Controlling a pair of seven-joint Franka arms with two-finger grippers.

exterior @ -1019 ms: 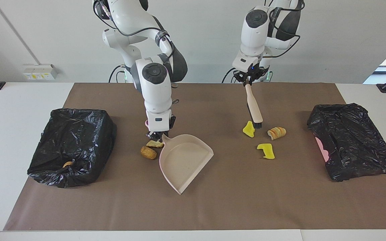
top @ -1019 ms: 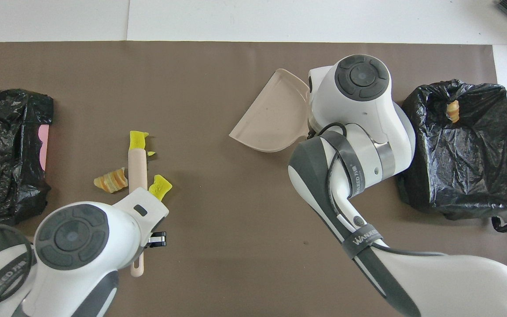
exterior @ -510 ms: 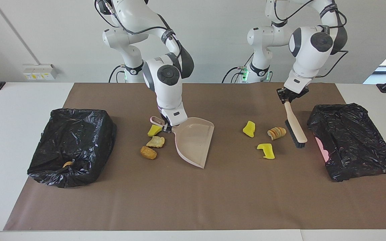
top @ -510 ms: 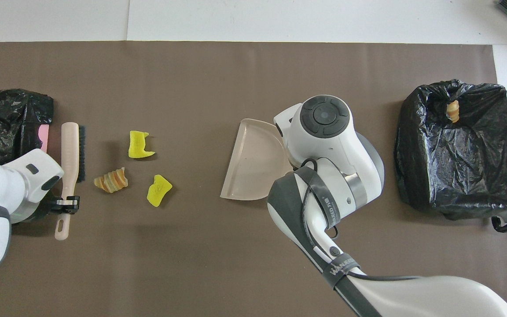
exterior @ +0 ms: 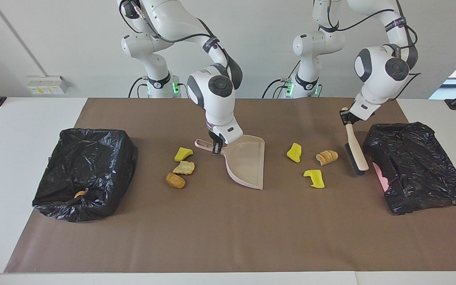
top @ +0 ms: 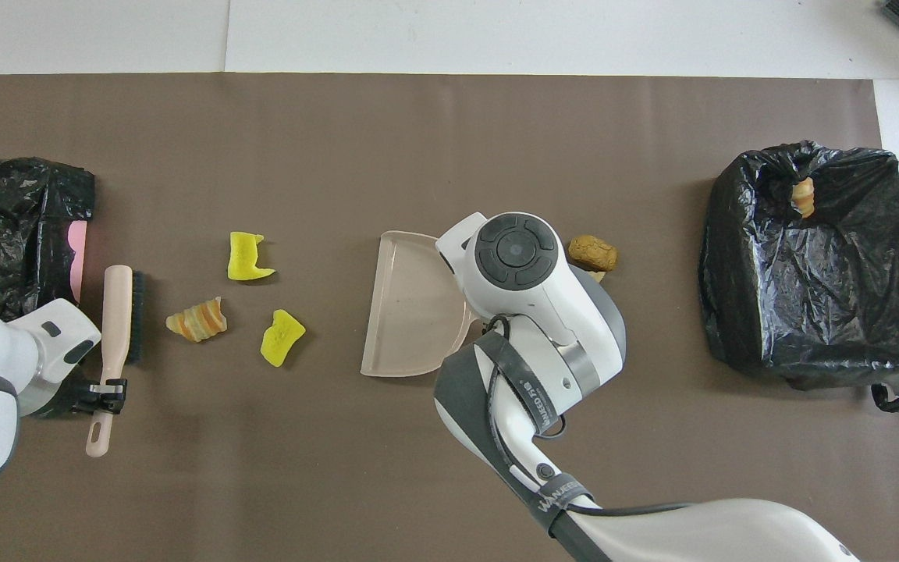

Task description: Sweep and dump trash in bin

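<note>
Brown mat [exterior: 228, 237] covers the table, with a black-bagged bin at each end. Right gripper [exterior: 217, 147] is pinched on the handle of the pale pink dustpan [exterior: 247, 164], at mid-mat; the pan's open mouth faces the left arm's end and the pan is tilted, whether its lip touches the mat I can't tell. Left gripper [exterior: 346, 118] is clamped on the handle of the pink brush [exterior: 355, 152], which hangs bristles-down just beside the bin at the left arm's end [exterior: 418, 166]; bristle contact with the mat not clear. Trash sits in two groups of three. Between pan mouth and brush: a yellow chunk [exterior: 294, 152], a striped tan bread lump [exterior: 326, 157] and a second yellow chunk [exterior: 315, 178], all apart from each other. On the handle side of the pan: a yellow-green chunk [exterior: 182, 153], a pale tan lump [exterior: 184, 168] just beside it, and a brown lump [exterior: 175, 180] touching or nearly touching that one. Bin at the right arm's end [exterior: 85, 172] has one small tan scrap [exterior: 80, 194] showing at its rim.
</note>
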